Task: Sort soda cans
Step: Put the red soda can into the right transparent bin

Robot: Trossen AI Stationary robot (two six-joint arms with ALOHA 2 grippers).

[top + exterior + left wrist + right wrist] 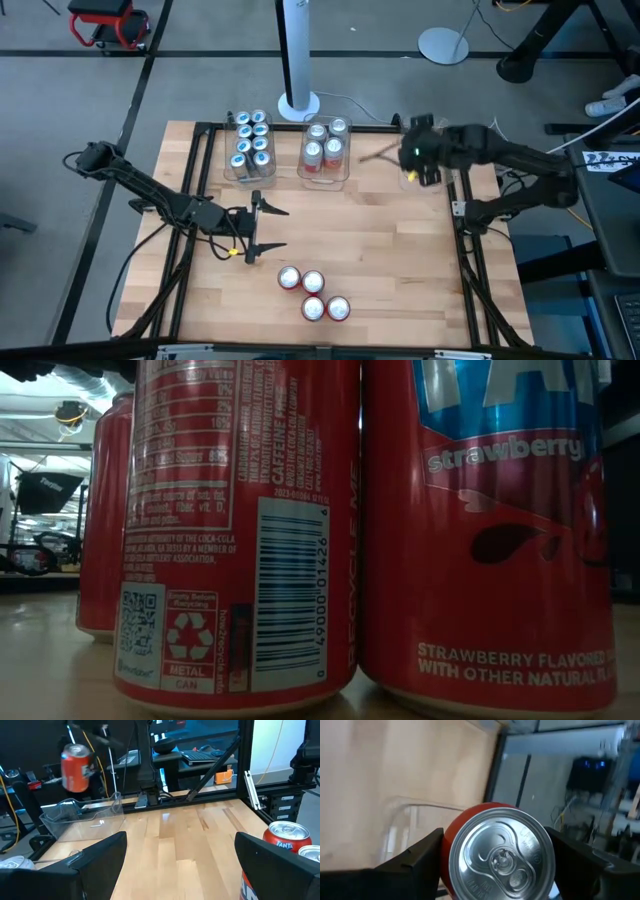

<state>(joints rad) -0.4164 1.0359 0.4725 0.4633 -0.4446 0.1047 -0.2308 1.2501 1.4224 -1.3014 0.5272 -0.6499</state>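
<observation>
**Red can in transit to the far-right corner**

Right gripper [492, 852]: fingers closed on a red soda can [497, 852], silver top facing the wrist camera; held above the table's far-right corner, over a clear empty tub [82, 817].

Left gripper [268, 228]: fingers spread wide, nothing between them; high over the table's left half, pointed level across the table to the right.

Loose red cans [313, 294]: four, clustered near the table's near edge, two of them touching in the low view.

Sorted stock: blue cans [251, 142] in one tub [228, 172] at the far edge, mixed silver and red cans [324, 148] in the tub [344, 176] beside it.

Risk: the held can may strike the tub wall or tip on release if it comes down off-centre. The left gripper's wide fingers may knock a neighbouring can, since the cluster stands so tightly.
</observation>
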